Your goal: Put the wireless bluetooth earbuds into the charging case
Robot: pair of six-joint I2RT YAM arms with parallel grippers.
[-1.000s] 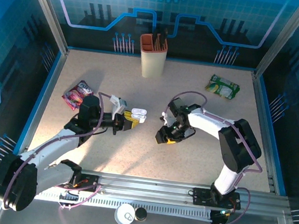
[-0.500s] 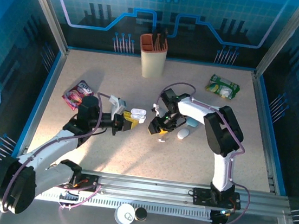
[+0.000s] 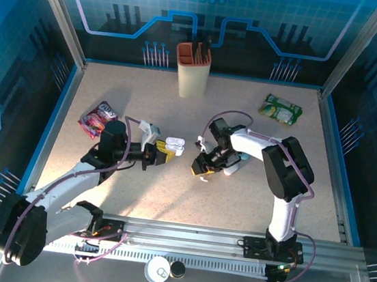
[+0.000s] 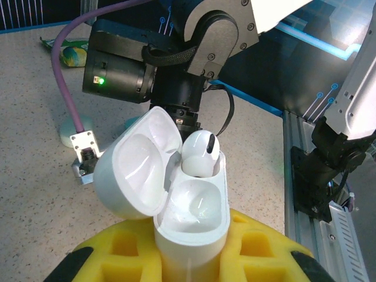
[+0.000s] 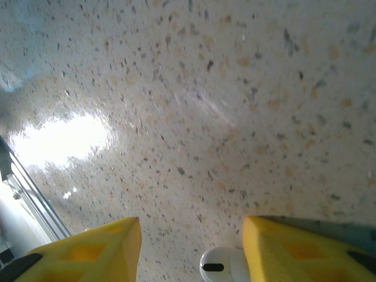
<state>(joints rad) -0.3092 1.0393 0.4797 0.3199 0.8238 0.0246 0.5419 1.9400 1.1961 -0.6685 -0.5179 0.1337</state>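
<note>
Left wrist view: the left gripper is clenched on the base of the charging case and keeps it upright. The lid is swung open toward 9 o'clock, so both sockets face up for loading.
Case contents: one seated earbud stands in the socket at 12 o'clock. The socket at 6 o'clock is empty.
Right gripper: the fingers are spread and hang low over the speckled table. A loose earbud lies between them, close to the finger at 3 o'clock. I judge that it is not pinched yet.
Reason for the poses: one arm serves as a steady holder, and the other is free to fetch the missing earbud.
Top external view: the case is at 9 o'clock from the right gripper, near but apart.
Change from half a second ago: the right gripper has drawn back a little from the case, toward 4 o'clock. Its forearm now covers most of the pale things which lay bare beside it then. The left arm and the case have not moved.
</note>
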